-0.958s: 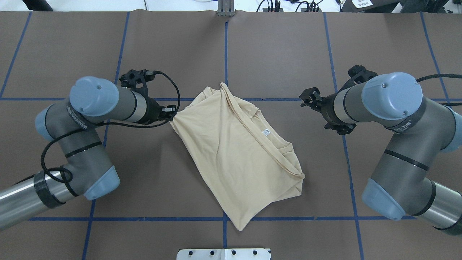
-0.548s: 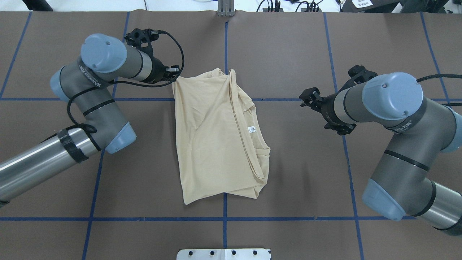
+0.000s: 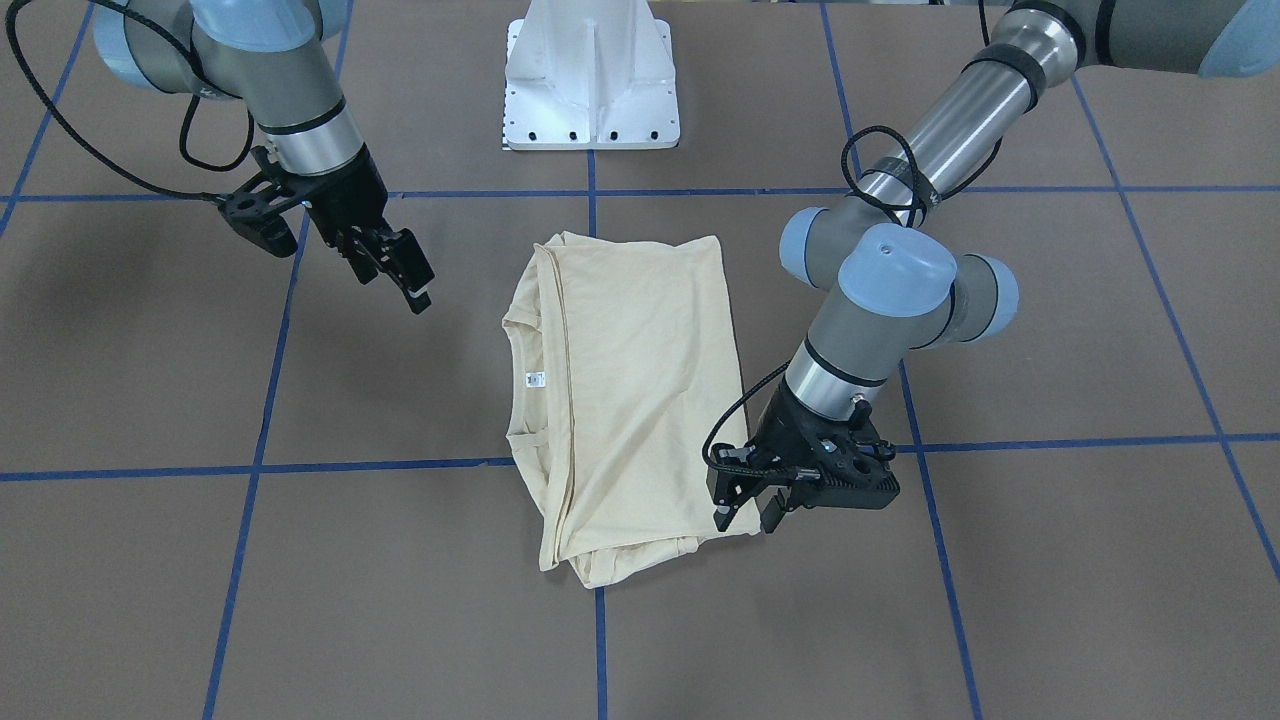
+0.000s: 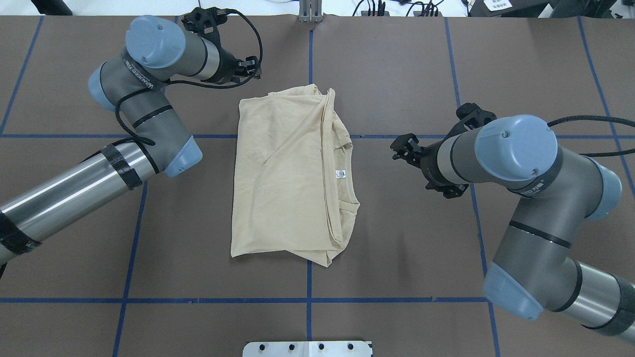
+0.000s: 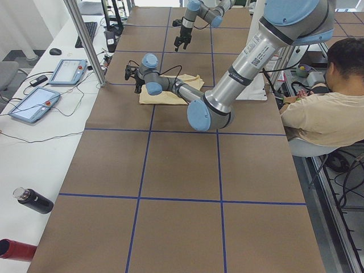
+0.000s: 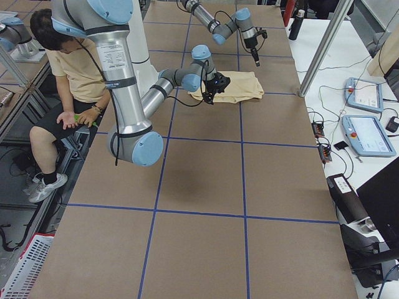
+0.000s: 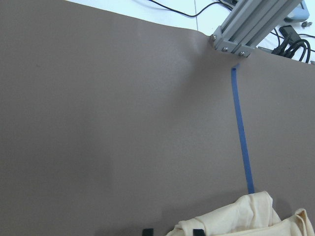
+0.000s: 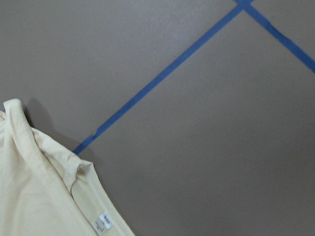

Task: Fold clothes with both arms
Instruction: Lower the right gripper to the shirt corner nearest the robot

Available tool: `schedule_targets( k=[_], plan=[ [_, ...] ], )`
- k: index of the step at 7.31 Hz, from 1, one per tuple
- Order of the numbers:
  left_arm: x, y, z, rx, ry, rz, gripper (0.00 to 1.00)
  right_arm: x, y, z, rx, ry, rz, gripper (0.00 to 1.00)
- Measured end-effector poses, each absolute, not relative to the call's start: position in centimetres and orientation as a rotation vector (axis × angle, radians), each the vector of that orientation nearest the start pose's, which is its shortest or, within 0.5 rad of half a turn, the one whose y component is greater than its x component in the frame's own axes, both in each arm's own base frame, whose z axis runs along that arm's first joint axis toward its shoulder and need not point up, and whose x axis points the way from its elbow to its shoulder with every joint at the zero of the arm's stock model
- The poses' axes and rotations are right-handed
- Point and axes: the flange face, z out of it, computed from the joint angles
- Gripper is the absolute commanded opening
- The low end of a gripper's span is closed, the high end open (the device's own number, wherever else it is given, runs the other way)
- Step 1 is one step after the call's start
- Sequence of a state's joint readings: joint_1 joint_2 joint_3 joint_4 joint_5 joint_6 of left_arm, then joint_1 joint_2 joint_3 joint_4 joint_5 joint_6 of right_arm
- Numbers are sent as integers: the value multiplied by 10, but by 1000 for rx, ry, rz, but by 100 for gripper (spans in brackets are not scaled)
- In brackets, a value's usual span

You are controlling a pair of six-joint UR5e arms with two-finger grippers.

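The cream-yellow shirt (image 4: 287,178) lies folded in a long rectangle at the table's middle, with its neck label (image 4: 340,173) near the right edge. The print is hidden. My left gripper (image 4: 253,67) hovers open just beyond the shirt's far left corner, holding nothing. In the front view it (image 3: 745,518) stands beside that corner of the shirt (image 3: 640,380). Both fingertips (image 7: 197,231) show at the left wrist view's bottom edge, next to the cloth (image 7: 246,219). My right gripper (image 4: 398,148) hangs open to the right of the collar, apart from it, and also shows in the front view (image 3: 405,285).
The brown table cover carries a grid of blue tape lines (image 4: 310,300). The white pedestal base (image 3: 590,90) stands at the robot's side. An aluminium post (image 4: 311,12) rises at the far edge. A seated person (image 5: 324,108) is beside the table, and tablets (image 5: 34,102) lie on a side bench.
The left gripper dragged the shirt's corner toward the far edge, swinging the shirt straight, then let go and moved on. The right gripper shifted slightly toward the shirt.
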State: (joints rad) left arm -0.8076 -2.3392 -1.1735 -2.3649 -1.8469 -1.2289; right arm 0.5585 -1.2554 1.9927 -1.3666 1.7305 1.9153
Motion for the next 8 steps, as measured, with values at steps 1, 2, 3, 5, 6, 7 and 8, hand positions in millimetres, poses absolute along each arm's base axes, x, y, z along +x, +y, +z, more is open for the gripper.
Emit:
schedule_targets(
  k=[1, 2, 3, 5, 6, 7, 8],
  plan=[
    [464, -640, 272, 421, 1114, -244, 60, -437, -374, 274, -77, -983, 782, 100],
    [456, -633, 276, 415, 1124, -237, 60, -468, -341, 267, -109, -994, 842, 100],
    [449, -625, 282, 413, 1130, -232, 60, -496, -310, 259, -129, -1008, 904, 100],
    [443, -619, 286, 410, 1135, -233, 61, -538, -270, 260, -137, -1013, 1024, 100],
    [443, -618, 287, 410, 1136, -235, 61, -556, -261, 262, -126, -1014, 1064, 100],
    [443, -618, 287, 411, 1136, -236, 61, -570, -257, 260, -123, -1015, 1095, 100],
    [443, -618, 287, 411, 1137, -237, 61, -578, -257, 257, -120, -1019, 1116, 99]
  ],
)
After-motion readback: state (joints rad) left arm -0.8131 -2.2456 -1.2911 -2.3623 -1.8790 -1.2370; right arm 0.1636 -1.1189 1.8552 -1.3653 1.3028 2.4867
